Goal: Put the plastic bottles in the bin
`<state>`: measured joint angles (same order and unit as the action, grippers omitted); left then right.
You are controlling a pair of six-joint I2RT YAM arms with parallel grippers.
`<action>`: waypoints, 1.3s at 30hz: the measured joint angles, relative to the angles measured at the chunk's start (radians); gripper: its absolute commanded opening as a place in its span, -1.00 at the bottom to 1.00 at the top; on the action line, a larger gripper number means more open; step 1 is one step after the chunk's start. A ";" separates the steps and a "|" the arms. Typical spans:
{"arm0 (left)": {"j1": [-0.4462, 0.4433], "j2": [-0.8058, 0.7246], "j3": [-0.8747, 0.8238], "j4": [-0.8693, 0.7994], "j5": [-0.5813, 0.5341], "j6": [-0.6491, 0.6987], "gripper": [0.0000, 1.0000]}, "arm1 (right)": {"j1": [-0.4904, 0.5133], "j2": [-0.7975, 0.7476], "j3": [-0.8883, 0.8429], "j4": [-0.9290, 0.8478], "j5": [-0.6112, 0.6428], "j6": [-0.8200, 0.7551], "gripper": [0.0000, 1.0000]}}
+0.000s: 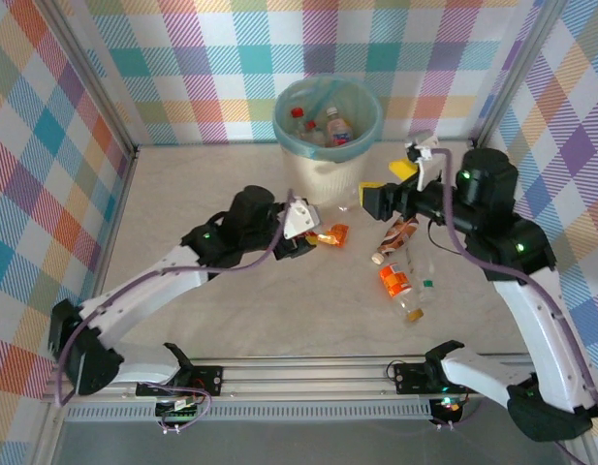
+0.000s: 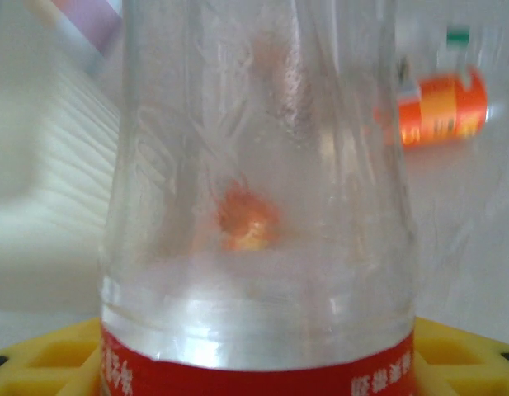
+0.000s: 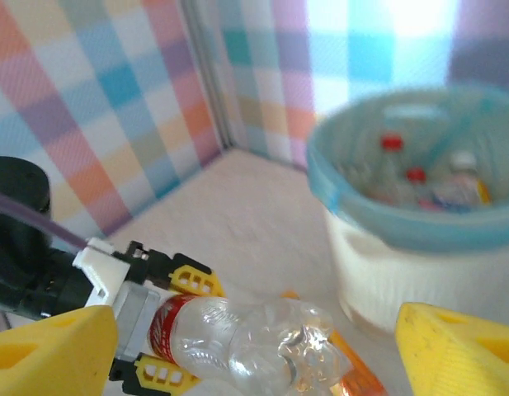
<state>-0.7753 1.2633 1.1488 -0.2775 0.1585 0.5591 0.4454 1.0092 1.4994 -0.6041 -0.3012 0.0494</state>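
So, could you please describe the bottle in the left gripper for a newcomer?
Start at the bin at the back; just in front of it is the left gripper. Its crumpled clear bottle wears a red label, unlike the orange-labelled bottle lying loose nearby.

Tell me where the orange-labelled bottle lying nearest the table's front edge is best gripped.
Grip the orange-labelled bottle across its labelled middle, coming straight down from above. It lies flat on its side on the table, and only its left flank looks free, but the top is unobstructed. Close crosswise to its long axis. The open right end effector looks nearer.
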 measured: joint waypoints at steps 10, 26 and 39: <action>0.000 -0.171 -0.016 0.147 0.111 -0.242 0.19 | 0.000 0.027 -0.006 0.278 -0.266 0.113 0.99; -0.001 -0.193 0.039 0.112 0.234 -0.298 0.20 | 0.073 0.218 0.105 0.355 -0.488 0.251 0.46; -0.001 -0.273 0.059 0.051 0.216 -0.283 0.68 | 0.095 0.287 0.237 0.289 -0.512 0.250 0.01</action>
<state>-0.7765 0.9905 1.2076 -0.2260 0.3748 0.2760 0.5400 1.2961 1.7363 -0.3149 -0.8127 0.2996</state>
